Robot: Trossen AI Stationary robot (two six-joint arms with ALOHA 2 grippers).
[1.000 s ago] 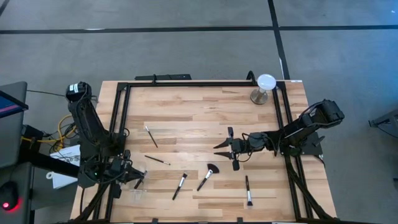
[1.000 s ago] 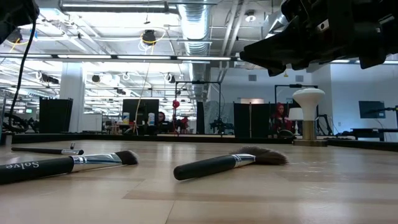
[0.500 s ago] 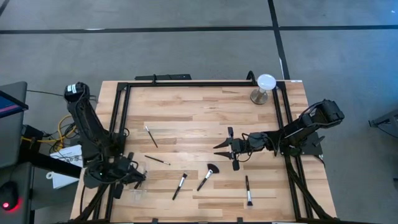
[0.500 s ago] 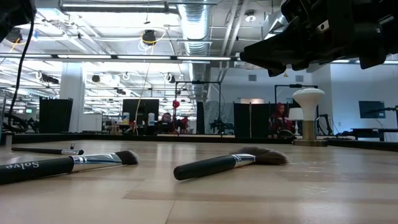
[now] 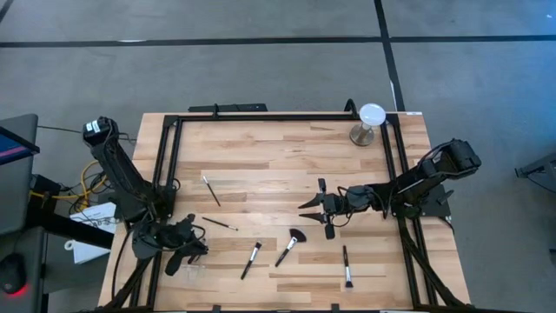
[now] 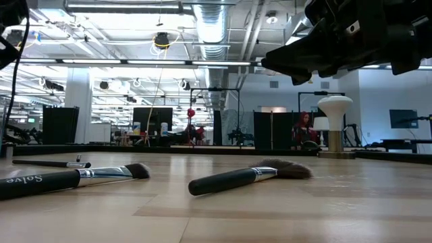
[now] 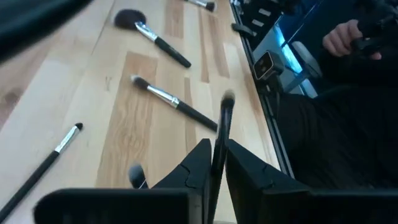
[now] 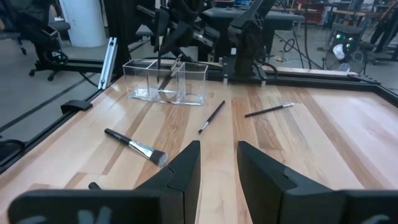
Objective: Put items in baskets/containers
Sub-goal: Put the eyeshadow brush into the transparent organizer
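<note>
Several slim dark-handled makeup brushes lie flat on the wooden table: two thin ones, one with a silver ferrule, a fan-headed one and another. The clear tray stands near the table's near left corner with one brush leaning inside it. My left gripper hovers over the tray, shut on a brush. My right gripper is open above mid-table and touches nothing. My left gripper pinches a dark brush handle between its two fingers. The fingers point mostly sideways and somewhat down, with the brush lying across them. The brush stands upright and its free end reaches down past the fingertips, over the tray's end compartment.
A round white disc on a metal stand sits at the far right corner. A black frame runs along the table's edges. A person's hand shows beyond the table's near edge. Bare wood lies between the brushes and the far edge.
My left arm has leaned toward the near edge while its gripper has turned over the tray and stayed shut on the brush. My right arm and the brushes on the table have kept still.
</note>
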